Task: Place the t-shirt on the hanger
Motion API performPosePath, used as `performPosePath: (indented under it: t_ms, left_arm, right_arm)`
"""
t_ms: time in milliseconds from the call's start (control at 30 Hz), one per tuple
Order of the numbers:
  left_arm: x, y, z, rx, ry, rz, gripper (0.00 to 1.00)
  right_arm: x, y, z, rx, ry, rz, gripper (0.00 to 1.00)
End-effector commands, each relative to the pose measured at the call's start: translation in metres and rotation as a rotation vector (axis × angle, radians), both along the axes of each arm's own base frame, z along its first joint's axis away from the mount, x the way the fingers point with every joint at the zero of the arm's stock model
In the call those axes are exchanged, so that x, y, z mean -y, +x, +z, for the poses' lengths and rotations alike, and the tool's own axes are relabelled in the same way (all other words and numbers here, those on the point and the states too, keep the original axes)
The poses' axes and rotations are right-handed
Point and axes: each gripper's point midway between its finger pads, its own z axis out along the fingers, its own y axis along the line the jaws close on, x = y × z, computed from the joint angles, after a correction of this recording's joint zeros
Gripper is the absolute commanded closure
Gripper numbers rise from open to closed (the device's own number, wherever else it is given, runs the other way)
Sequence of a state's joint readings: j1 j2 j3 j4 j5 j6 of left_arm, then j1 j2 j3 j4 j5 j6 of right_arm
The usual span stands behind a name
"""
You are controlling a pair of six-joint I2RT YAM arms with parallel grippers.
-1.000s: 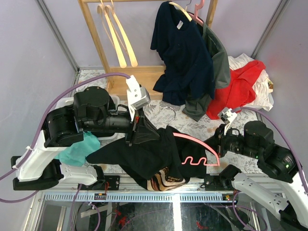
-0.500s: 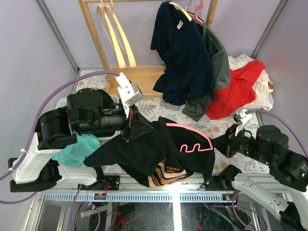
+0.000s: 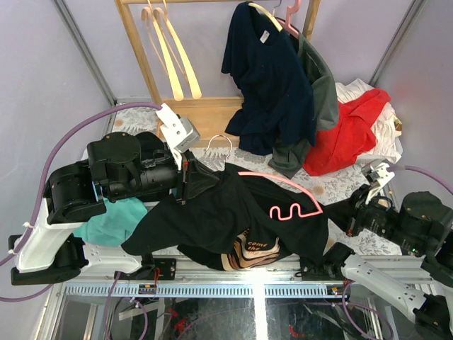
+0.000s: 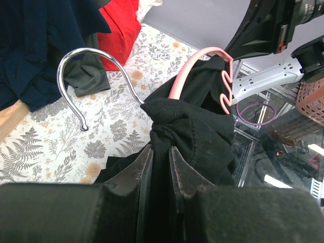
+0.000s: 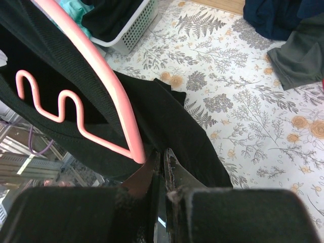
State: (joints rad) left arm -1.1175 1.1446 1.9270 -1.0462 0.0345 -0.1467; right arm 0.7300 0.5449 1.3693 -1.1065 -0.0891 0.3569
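Above the floral table [image 4: 101, 136], wrist views show left end effector [image 4: 161, 152], right end effector [image 5: 163, 159] clamping t-shirt [image 4: 202, 136].

I saw the black t-shirt [image 3: 205, 212] bunched and stretched over the table's near edge, its tan print drooping lowest. The pink hanger [image 3: 279, 183] sat tilted on it, with the right arm and wavy bar bare and the left half under cloth. The collar was gathered below its metal hook [image 3: 221, 140].

Mid-table [image 3: 333, 185]: t-shirt [image 3: 226, 205] draped over hanger [image 5: 108, 86], strung between left gripper [image 3: 188, 180] and right gripper [image 5: 163, 161], hem past near edge. Hook [image 4: 91, 49] points back toward rack [image 3: 205, 112]. Basket [image 5: 129, 30] left. Loose clothes [image 3: 347, 134] heaped behind, right.
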Motion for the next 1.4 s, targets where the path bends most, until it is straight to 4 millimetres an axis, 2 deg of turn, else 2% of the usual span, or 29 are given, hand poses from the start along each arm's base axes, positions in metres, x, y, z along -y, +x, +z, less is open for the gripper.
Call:
performPosePath:
  t_ms: [0,133,333,433,533,700,867,967,1033,1200,1267,1367]
  left_arm:
    - [-0.037,0.016,0.060,0.160,-0.176,0.153,1.00]
    - [-0.035,0.015,0.056,0.159,-0.164,0.137,1.00]
    - [-0.033,0.016,0.048,0.182,-0.154,0.130,1.00]
    - [-0.032,0.023,0.040,0.196,-0.129,0.154,1.00]
    - [-0.032,0.031,0.028,0.207,-0.087,0.186,1.00]
    - [-0.036,0.049,0.010,0.232,-0.024,0.270,1.00]
    - [-0.037,0.059,0.000,0.255,0.001,0.314,1.00]
    - [-0.038,0.059,-0.003,0.259,0.001,0.315,1.00]
    - [-0.035,0.059,-0.005,0.254,0.013,0.308,1.00]
    - [-0.023,0.056,-0.005,0.246,0.022,0.252,1.00]
    - [-0.022,0.055,-0.001,0.252,0.016,0.245,1.00]
    - [-0.022,0.052,0.006,0.258,-0.004,0.234,1.00]
  right_arm:
    - [0.051,-0.011,-0.030,-0.077,-0.158,-0.149,1.00]
    - [0.071,-0.003,-0.015,-0.043,-0.120,-0.259,1.00]
    - [0.091,0.013,0.035,0.065,0.089,-0.372,1.00]
    - [0.092,0.018,0.054,0.112,0.185,-0.373,1.00]
    - [0.106,0.017,0.066,0.141,0.275,-0.392,1.00]
    - [0.135,0.011,0.072,0.153,0.368,-0.424,1.00]
    - [0.145,0.013,0.067,0.149,0.342,-0.448,1.00]
    - [0.150,0.013,0.075,0.166,0.361,-0.453,1.00]
    - [0.141,0.016,0.075,0.162,0.353,-0.423,1.00]
    - [0.055,0.026,0.051,0.107,0.235,-0.229,0.98]
    - [0.023,0.026,0.044,0.087,0.236,-0.161,0.87]
    - [-0.015,0.025,0.037,0.053,0.288,-0.093,0.60]
